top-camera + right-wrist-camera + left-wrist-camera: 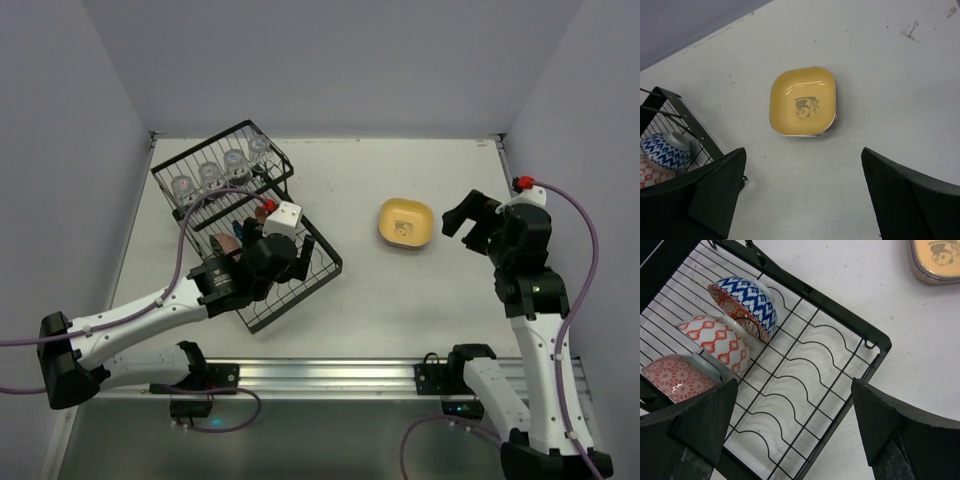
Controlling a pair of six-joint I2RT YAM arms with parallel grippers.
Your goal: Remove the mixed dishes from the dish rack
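**Top view.** The dish rack (262, 178) sits on the left half of the white table (400, 310), set at an angle. Its deeper basket section lies farther from the arms and holds four clear glass cups (222, 168) in a row. The flat tray section lies nearer the arms. The left gripper (272, 258) hangs over this tray section and its arm hides most of the contents. A reddish patch beside the wrist may be a bowl rim, but it is too small to confirm. The yellow plate (405, 222) lies flat on the bare table, well apart from the rack and just beside the right gripper (472, 218).

**Left wrist view.** The left gripper (795, 427) is spread wide with nothing between its fingers (702, 415), above the wavy wire dividers (800, 385). Three bowls stand tilted on edge in a row along one side of the tray: a blue bowl (747, 300), a red lattice bowl (717, 342) touching it, and a pink bowl (675, 377) nearest the finger. A corner of the yellow plate (937, 257) shows beyond the rack.

**Right wrist view.** The right gripper (810, 200) is likewise parted and holds nothing. The yellow plate (802, 102) lies on the table ahead of it, upright and showing a dark printed figure at its centre. A corner of the dish rack (685, 127) and the blue bowl (665, 150) appear at the left.
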